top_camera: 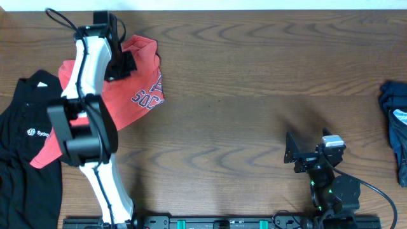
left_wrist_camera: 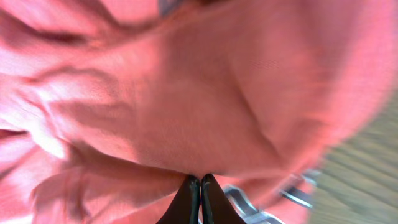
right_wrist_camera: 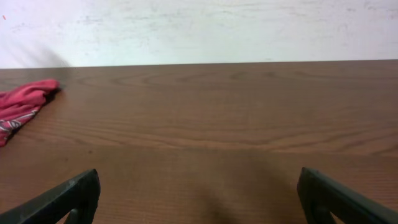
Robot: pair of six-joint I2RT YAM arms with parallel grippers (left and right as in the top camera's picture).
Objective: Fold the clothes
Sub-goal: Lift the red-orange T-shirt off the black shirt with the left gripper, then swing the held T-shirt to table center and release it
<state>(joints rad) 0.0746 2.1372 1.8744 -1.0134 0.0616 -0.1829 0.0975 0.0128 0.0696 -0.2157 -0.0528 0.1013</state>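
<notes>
Fold stage, early: coral-red T-shirt [top_camera: 143, 83] not yet spread flat, so you're at the pick-and-lay-out step, by my reading.

Position: the shirt sits at approx. 10–11 o'clock on the wood table [top_camera: 254, 76], bunched under the L arm. Its lower edge lies over a black collared shirt [top_camera: 25, 146] at 9 o'clock.

L gripper [left_wrist_camera: 200, 186]: fingers pressed together, w/ cloth drawn in right at the tips. Read it as a pinch on the red shirt. The wrist view is blurred, so how deep the bite goes can't be told.

R gripper [right_wrist_camera: 198, 174]: spread wide, holding nothing, raised over bare table at approx. 4 o'clock, well apart from the shirt. Its wrist view shows only a red edge far off at 9 o'clock.

Next move, as judged: drag or lift the pinched part toward the bare centre of the table, and bring the R arm over to take a 2nd edge. One pinch alone won't flatten it. Watch the black shirt, since it could drag along.

Appearance: soft knit, heavily creased, ridges running toward the L tips. White-outlined "SOCC" lettering [top_camera: 147, 97] shows at the 4 o'clock edge, the rest folded under. Collar and sleeves can't be made out.

Also present: a dark blue garment [top_camera: 395, 127] at 3 o'clock, untouched.
</notes>
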